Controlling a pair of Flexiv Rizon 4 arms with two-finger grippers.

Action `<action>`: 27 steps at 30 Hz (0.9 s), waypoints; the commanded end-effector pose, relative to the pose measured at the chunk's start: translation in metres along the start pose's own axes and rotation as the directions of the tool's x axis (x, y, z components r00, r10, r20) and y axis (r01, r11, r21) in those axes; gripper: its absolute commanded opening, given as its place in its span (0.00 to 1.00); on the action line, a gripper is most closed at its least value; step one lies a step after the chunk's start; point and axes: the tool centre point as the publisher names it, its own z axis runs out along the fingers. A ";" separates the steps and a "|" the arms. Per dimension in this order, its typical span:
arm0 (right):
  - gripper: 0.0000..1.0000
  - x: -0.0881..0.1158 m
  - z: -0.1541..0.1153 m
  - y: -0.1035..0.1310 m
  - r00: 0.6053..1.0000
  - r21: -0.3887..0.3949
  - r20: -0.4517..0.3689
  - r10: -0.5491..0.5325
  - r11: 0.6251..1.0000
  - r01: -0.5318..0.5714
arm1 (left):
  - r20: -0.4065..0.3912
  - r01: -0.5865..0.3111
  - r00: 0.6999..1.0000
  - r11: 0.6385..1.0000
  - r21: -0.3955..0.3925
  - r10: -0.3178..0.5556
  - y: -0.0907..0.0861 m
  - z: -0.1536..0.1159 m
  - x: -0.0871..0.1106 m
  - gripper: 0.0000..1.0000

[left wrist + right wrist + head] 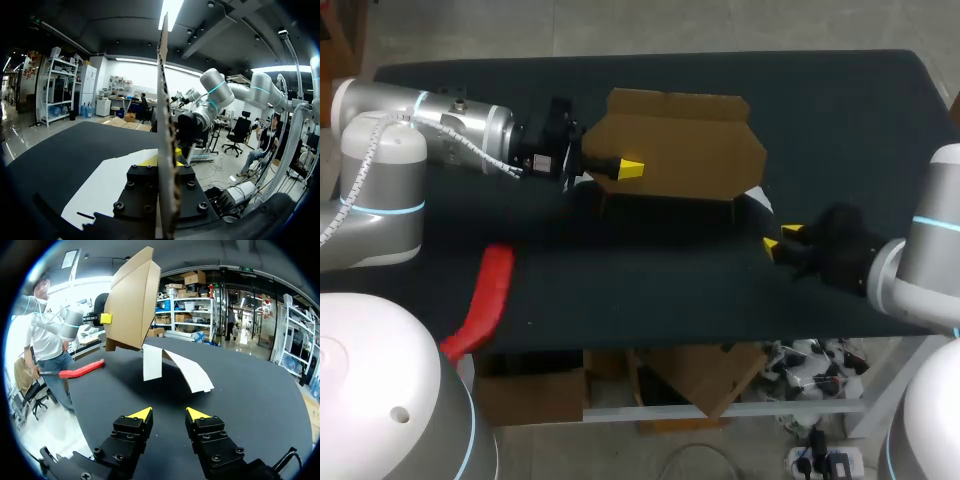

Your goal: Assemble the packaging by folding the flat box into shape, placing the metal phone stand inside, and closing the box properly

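Box: flat cardboard box point(675, 145) is held up off the table point(650, 285), not yet folded into shape. It sits mid-table toward the far side.
Long axis: runs across the table, from the left arm's side toward the right arm's side.
Left gripper point(623, 169): closed on the box's left edge. The left wrist view shows the cardboard edge-on, with one finger pressed on each face.
Right gripper point(778, 240): low over the table at the right front. Its fingers are moderately spread with nothing between them, and it is clear of the box.
Flaps: from the right wrist view, two white-faced flaps point(192, 371) hang from the box's near end. They appear to reach the tabletop.
Key relation: the box's free end points at the right gripper. It lies ahead of those open fingers and above them, and the flaps are the closest part.
Nearer arm: the right arm is nearer the free end, while the left arm is tied up as the anchor.
Stand: a long red piece point(485, 295), probably the phone stand, lies at the left front. It is well apart from the box and outside it.
Judgement: next comes opening the flat, which likely calls for the right fingers to rise to the free end and work across the long axis. An awkward push could twist the card in the left grip.
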 end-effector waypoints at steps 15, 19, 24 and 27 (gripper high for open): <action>0.46 -0.030 -0.027 0.003 0.996 -0.021 -0.059 -0.069 0.997 0.068 | -0.001 0.000 1.000 1.000 0.002 0.000 0.000 0.000 0.000 0.00; 0.47 -0.037 -0.031 0.001 0.994 -0.022 -0.084 -0.076 0.997 0.075 | -0.001 0.000 1.000 1.000 0.002 0.000 0.000 0.000 0.000 0.00; 0.70 -0.043 -0.035 0.000 0.989 -0.033 -0.109 -0.098 0.995 0.095 | -0.001 0.000 1.000 1.000 0.002 0.000 0.000 0.000 0.000 0.00; 0.75 -0.046 -0.038 -0.001 0.986 -0.042 -0.120 -0.116 0.993 0.111 | -0.001 0.000 1.000 1.000 0.002 0.000 0.000 0.000 0.000 0.00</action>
